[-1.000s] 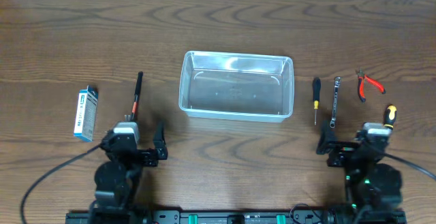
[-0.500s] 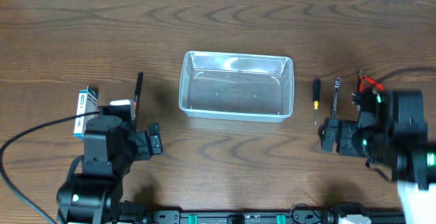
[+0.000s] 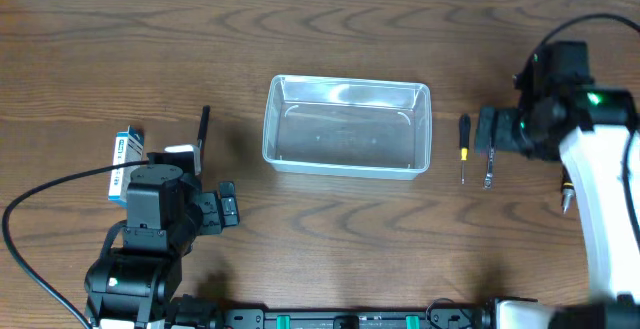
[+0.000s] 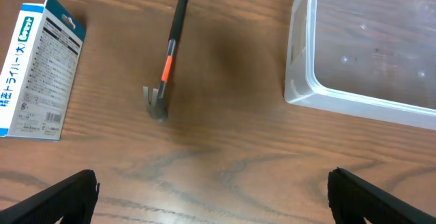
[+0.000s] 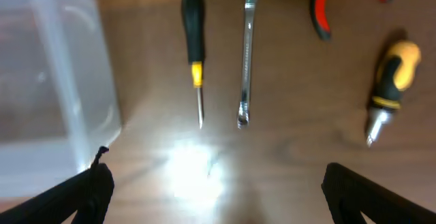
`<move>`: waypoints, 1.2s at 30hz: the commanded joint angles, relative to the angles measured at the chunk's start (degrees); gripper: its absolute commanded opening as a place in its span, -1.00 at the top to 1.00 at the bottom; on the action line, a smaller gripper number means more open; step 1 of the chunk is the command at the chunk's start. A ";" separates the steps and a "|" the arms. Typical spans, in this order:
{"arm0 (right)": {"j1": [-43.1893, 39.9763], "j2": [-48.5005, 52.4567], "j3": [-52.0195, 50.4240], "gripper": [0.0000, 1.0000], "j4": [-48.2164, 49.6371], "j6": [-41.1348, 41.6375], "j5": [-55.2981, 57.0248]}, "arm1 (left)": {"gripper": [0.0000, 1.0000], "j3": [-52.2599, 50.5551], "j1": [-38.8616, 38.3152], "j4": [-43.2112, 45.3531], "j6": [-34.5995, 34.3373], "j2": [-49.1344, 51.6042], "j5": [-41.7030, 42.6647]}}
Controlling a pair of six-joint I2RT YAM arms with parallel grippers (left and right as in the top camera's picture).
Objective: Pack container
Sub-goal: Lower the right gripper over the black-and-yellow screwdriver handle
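Observation:
The clear plastic container point(image 3: 346, 170) stands empty at the table's middle; it also shows in the left wrist view point(image 4: 300, 81) and the right wrist view point(image 5: 48, 81). My left gripper point(image 3: 228, 207) is open and empty, in front of a black hammer with an orange band point(image 3: 201, 134) point(image 4: 168, 57). My right gripper point(image 3: 487, 129) is open and empty, above a small black-and-yellow screwdriver point(image 3: 464, 141) point(image 5: 193, 40) and a steel wrench point(image 3: 489, 172) point(image 5: 248, 54).
A blue-and-white box point(image 3: 127, 144) point(image 4: 37, 71) lies left of the hammer. Red-handled pliers point(image 5: 320, 13) and a stubby yellow-and-black screwdriver point(image 5: 388, 88) point(image 3: 567, 197) lie right of the wrench. My right arm hides the pliers in the overhead view.
My right arm has swung from the front edge out over the tools at the right. My left arm shifted left earlier and has hardly moved since.

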 commanded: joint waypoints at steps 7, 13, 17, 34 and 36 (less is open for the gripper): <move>-0.50 12.83 0.70 -0.99 8.07 -2.56 0.90 | -0.96 1.16 0.02 -0.35 -0.33 -0.07 -0.46; -0.44 19.71 0.68 -0.98 12.68 -5.05 0.02 | -0.96 1.16 0.02 -0.37 -0.33 -0.07 -0.44; -0.39 22.84 0.66 -0.99 14.82 -6.25 0.00 | -0.96 1.16 0.02 -0.37 -0.33 -0.07 -0.44; 3.06 26.95 -0.28 -0.99 20.50 -13.35 -2.36 | -0.96 1.16 0.02 -0.35 -0.35 -0.07 -0.44; 3.32 27.06 -0.66 -0.99 21.44 -13.35 -2.34 | -0.96 1.16 0.02 -0.37 -0.37 -0.07 -0.44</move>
